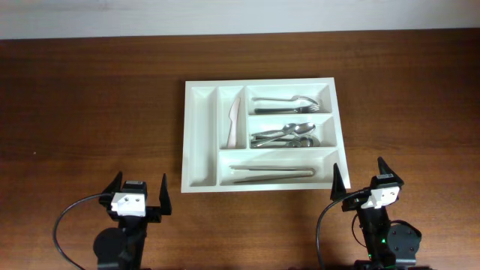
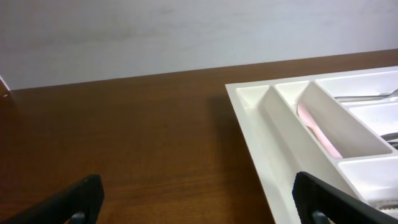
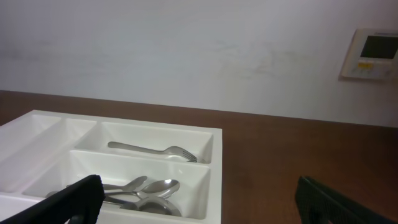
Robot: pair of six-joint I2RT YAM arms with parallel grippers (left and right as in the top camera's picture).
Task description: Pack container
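The white cutlery tray (image 1: 201, 135) lies in the middle of the brown table. Its far right compartment holds forks (image 1: 289, 100), the middle right one spoons (image 1: 285, 135), the near one long utensils (image 1: 270, 172). A pale knife (image 1: 233, 120) lies in the second narrow slot; the leftmost slot is bare. My left gripper (image 1: 138, 196) is open and empty near the table's front edge, left of the tray's near corner. My right gripper (image 1: 361, 184) is open and empty by the tray's near right corner. The tray also shows in the left wrist view (image 2: 261, 137) and the right wrist view (image 3: 208, 149).
A white wall runs behind the table, with a wall-mounted control panel (image 3: 370, 53) at the right. Black cables loop beside each arm's base at the front edge.
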